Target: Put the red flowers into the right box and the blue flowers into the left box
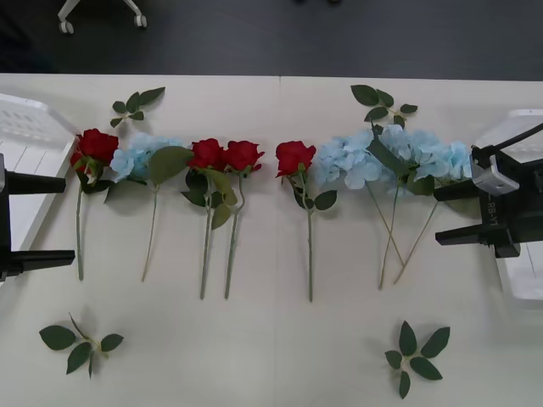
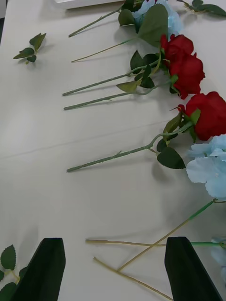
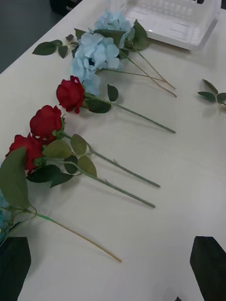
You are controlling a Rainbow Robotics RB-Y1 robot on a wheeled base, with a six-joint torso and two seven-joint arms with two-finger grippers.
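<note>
Leaf sprigs (image 1: 78, 343) nearest on bench (image 1: 254, 356). Left end effector (image 1: 38, 222) released, hovering at left edge over left box (image 1: 25, 127). Right end effector (image 1: 462, 212) released, black fingers (image 2: 42, 268) spread, beside blue flowers (image 1: 390, 157), over right box (image 1: 526, 280). Red flowers (image 1: 293, 157) and blue ones lying in row mid-bench, heads far, stems near, none in boxes. More sprigs beyond.
</note>
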